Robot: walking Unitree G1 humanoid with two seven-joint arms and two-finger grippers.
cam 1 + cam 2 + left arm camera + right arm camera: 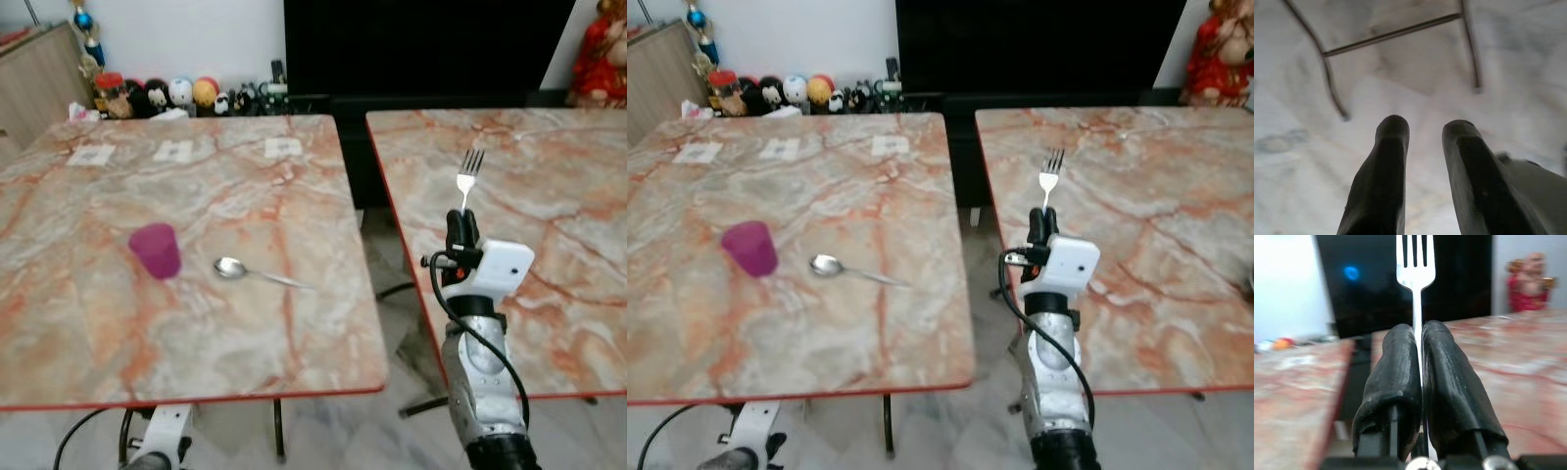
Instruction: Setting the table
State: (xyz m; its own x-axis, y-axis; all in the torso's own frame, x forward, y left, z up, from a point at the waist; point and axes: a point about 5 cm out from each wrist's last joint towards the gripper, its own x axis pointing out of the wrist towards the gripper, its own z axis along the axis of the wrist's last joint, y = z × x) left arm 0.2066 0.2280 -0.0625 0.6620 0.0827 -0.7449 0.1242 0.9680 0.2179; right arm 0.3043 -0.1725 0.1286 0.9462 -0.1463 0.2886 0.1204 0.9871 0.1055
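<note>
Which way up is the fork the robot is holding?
Upright, tines at the top. The right gripper is shut on the handle of the fork, jaws pressed against both sides, and the prongs stand above it over the right table.

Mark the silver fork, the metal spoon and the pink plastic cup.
silver fork (pixel 470 166), left eye view, on the tines above the right gripper (pixel 462 227)
metal spoon (pixel 231 267), left eye view, on the bowl
pink plastic cup (pixel 157 251), left eye view, on the side wall

Silver right arm (pixel 480 382), white wrist housing (pixel 495 266), looping black cable (pixel 490 348).
</note>
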